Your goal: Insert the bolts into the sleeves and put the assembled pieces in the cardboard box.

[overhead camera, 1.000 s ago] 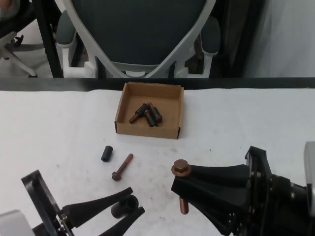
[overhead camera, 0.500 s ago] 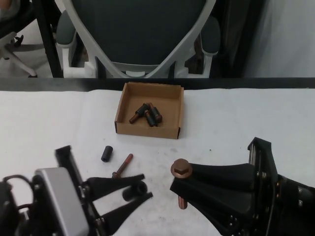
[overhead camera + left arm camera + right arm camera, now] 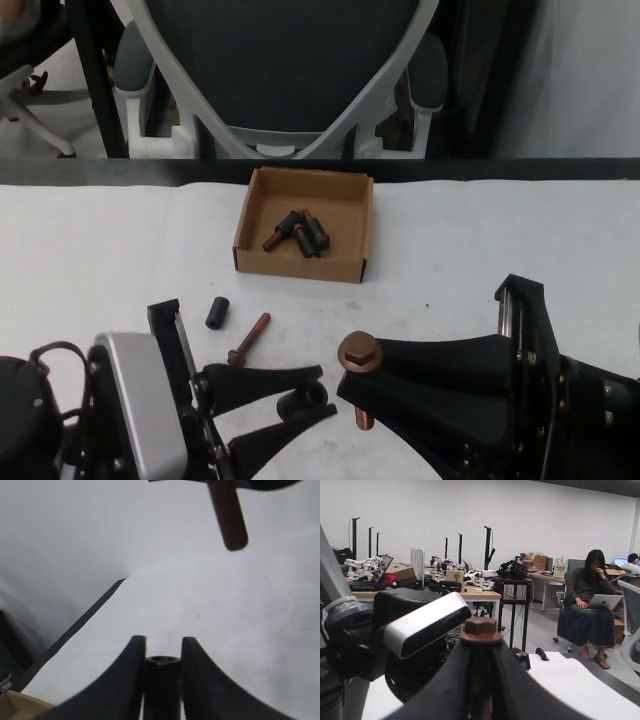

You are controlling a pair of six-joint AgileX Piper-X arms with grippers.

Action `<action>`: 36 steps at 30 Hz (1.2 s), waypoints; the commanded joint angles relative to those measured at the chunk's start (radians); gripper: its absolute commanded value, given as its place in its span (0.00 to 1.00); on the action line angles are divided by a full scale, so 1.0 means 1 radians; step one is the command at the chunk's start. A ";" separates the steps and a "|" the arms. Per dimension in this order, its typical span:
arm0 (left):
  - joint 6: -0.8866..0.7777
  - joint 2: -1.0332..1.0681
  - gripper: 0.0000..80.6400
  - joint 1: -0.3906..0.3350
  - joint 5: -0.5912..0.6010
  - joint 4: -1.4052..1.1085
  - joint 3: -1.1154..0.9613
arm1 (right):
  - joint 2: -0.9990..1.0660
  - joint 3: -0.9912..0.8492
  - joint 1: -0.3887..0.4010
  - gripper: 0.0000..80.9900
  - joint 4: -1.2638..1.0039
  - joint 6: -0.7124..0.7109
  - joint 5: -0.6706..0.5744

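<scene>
Left gripper (image 3: 322, 392) is clamping a black sleeve (image 3: 303, 404) at six o'clock on the bench (image 3: 520, 240). Right gripper (image 3: 360, 380) is pinching a bolt (image 3: 357, 352) upright, just at the sleeve's three o'clock. Cardboard box (image 3: 300, 263) is sitting at twelve o'clock.

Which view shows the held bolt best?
The high view: the bolt shows its head and shank tip, clamped in the right end effector. The left wrist view gives the shank end; the right wrist view, the head.
</scene>
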 commanded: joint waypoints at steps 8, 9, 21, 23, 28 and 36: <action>-0.210 0.000 0.01 0.000 0.091 -0.105 -0.011 | -0.011 -0.013 -0.001 0.00 0.004 -0.006 -0.002; -0.219 0.000 0.01 0.000 0.099 -0.106 -0.011 | -0.009 -0.013 -0.001 0.00 0.010 -0.006 -0.002; -0.302 0.000 0.01 -0.017 0.175 -0.106 -0.011 | -0.009 -0.013 -0.001 0.00 0.011 -0.006 -0.002; -0.306 0.000 0.01 -0.025 0.191 -0.106 -0.011 | -0.009 -0.019 -0.001 0.00 0.010 0.000 -0.002; -0.306 0.000 0.01 -0.027 0.191 -0.106 -0.011 | -0.009 -0.037 -0.001 0.00 0.010 0.000 -0.026; -0.318 0.000 0.01 -0.027 0.194 -0.162 -0.012 | -0.009 -0.039 -0.001 0.00 0.044 0.000 -0.042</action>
